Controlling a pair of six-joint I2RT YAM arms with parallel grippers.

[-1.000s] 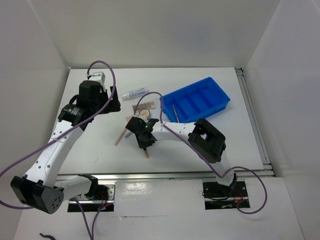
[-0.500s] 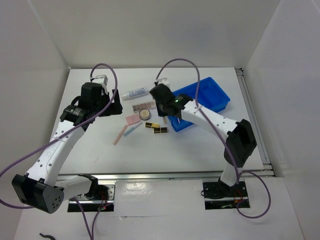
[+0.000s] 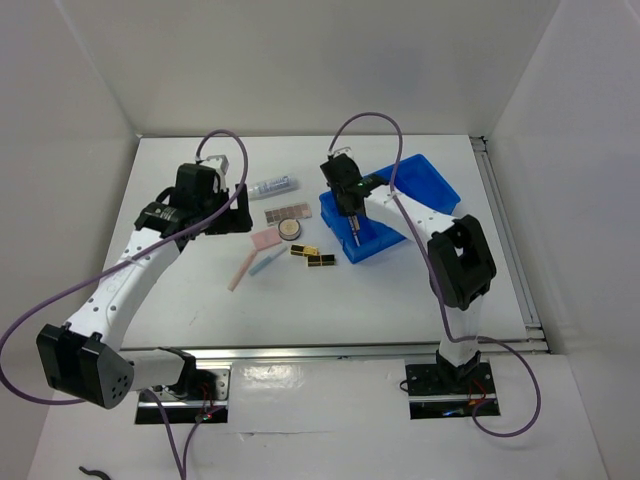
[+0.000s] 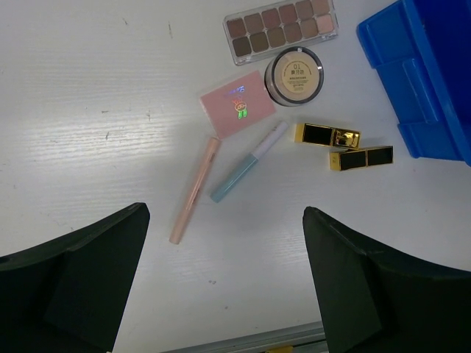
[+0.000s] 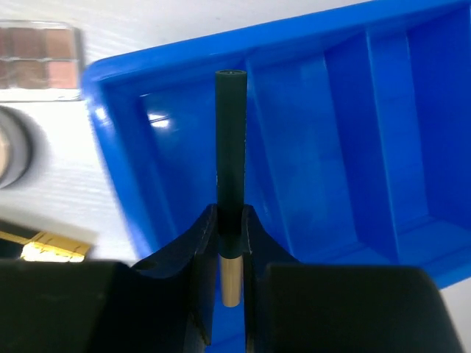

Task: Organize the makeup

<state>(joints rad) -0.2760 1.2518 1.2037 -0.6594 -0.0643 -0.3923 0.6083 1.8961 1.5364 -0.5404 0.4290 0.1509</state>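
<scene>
My right gripper [image 5: 230,220] is shut on a black-gold pencil [image 5: 229,140] and holds it over the nearest compartment of the blue bin [image 5: 346,154]; in the top view the gripper [image 3: 354,222] hangs above the bin's left end [image 3: 345,205]. My left gripper [image 4: 224,287] is open and empty, above the table near the makeup. Below it lie a brown eyeshadow palette [image 4: 280,28], a round beige compact [image 4: 294,74], a pink square pad [image 4: 237,112], a pink stick [image 4: 194,190], a light blue tube [image 4: 247,162] and two black-gold cases [image 4: 327,136] [image 4: 360,157].
A clear tube [image 3: 271,186] lies at the back of the table behind the palette [image 3: 288,212]. White walls stand on three sides. A metal rail [image 3: 330,352] runs along the near edge.
My right arm has swung from the table's middle to the blue bin with the pencil. My left gripper has shifted slightly right, toward the makeup.
</scene>
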